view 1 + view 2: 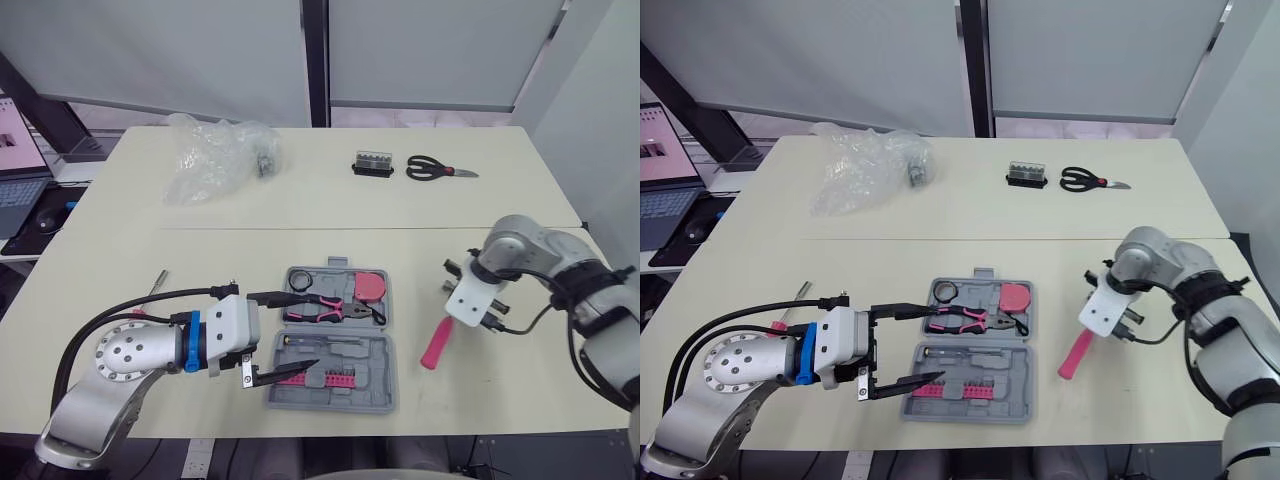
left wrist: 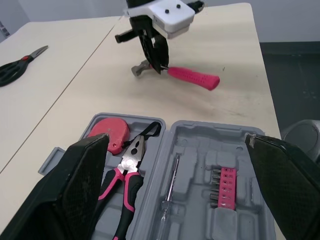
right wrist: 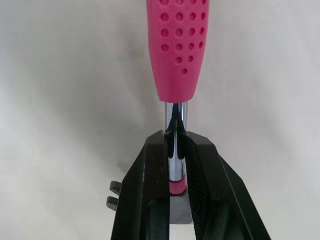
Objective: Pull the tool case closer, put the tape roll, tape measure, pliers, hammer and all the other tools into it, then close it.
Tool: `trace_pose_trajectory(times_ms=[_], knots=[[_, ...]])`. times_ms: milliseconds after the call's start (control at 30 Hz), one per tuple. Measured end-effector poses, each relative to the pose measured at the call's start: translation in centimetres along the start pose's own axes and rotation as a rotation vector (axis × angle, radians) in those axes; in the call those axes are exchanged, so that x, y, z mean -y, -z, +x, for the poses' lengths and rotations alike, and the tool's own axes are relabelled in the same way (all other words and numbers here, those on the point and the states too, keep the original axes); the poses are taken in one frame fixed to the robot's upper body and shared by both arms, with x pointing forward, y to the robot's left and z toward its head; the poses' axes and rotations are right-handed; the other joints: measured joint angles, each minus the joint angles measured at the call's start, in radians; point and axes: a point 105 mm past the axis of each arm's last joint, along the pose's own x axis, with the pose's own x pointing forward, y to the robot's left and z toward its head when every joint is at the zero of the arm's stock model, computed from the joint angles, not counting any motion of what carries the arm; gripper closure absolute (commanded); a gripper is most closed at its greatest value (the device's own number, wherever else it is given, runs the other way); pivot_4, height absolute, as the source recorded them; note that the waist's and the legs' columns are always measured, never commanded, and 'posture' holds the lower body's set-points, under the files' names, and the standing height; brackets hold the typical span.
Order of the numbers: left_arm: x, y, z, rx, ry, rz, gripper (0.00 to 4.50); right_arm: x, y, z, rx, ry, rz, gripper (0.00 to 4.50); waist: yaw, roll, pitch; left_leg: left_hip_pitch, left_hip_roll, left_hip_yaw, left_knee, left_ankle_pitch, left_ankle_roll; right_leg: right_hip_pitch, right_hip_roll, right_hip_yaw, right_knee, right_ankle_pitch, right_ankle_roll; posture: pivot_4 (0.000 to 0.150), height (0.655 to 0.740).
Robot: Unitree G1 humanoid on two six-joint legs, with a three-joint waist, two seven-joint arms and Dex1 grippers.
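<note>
1. Left claw [image 1: 303,330] hovers at the left side of the open grey plastic tool case [image 1: 372,372], its two black fingers spread wide and holding nothing. One finger reaches over the case's near half.
2. That case lies flat on the cream desk [image 1: 300,230], close to the near edge. Its near half holds a pink strip of screwdriver bits [image 1: 320,377] and a slim metal screwdriver [image 1: 320,342].
3. Its far half holds pink-and-black-handled pliers [image 1: 325,310], a pink tape measure [image 1: 372,287] and a small black ring [image 1: 300,279].
4. Right of the case, apart from it, the pink-handled steel hammer [image 1: 437,345] is being lifted off the desk with its grip pointing toward the near edge.
5. Right claw [image 3: 176,137] is closed on the hammer's bare steel shank, between the grip and the head.
6. At the far side of the desk sit a crumpled clear plastic bag [image 1: 215,155], a small black bit holder [image 1: 372,163] and black-handled scissors [image 1: 435,168].
</note>
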Motion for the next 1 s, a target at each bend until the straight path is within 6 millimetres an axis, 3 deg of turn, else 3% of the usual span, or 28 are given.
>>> trace_pose_trajectory(times_ms=[100,300,533,800,1000], knots=[[-0.4,0.2,0.1,0.004,-0.003,0.002,0.0,-2.2,-0.1,-0.9,0.084,0.034,0.294,4.28,0.006,0.0,0.0,0.0,0.0,0.0,0.0,0.0,0.0,0.0,0.0,0.0,0.0,0.0,0.0,0.15,0.74],[-0.3,0.1,0.7,0.025,0.02,0.005,0.0,-3.4,-2.4,-0.9,0.299,0.107,0.863,4.28,0.001,0.0,0.0,0.0,0.0,0.001,-0.001,0.0,0.0,0.0,0.0,0.001,0.0,0.0,0.0,0.15,0.74],[-0.3,-0.4,1.2,0.066,0.018,0.003,0.0,-5.5,-2.4,-1.1,0.389,0.222,1.465,4.28,0.009,0.0,0.0,-0.001,0.0,0.001,-0.001,0.0,0.0,-0.001,0.0,0.001,-0.002,0.0,0.0,0.15,0.74],[-0.4,-1.6,1.8,0.115,0.034,0.014,0.0,-4.9,-1.6,1.0,0.395,0.367,1.814,4.28,0.004,0.0,0.0,-0.003,0.0,0.001,-0.002,0.0,0.0,-0.003,0.001,0.001,-0.002,0.0,0.001,0.15,0.74],[-0.7,-2.6,2.3,0.14,0.039,0.013,0.0,-2.5,-1.6,3.0,0.418,0.488,1.976,4.28,0.005,0.0,0.0,-0.009,0.0,0.0,-0.002,0.0,0.0,-0.009,0.001,0.001,-0.002,0.0,0.001,0.15,0.74]])
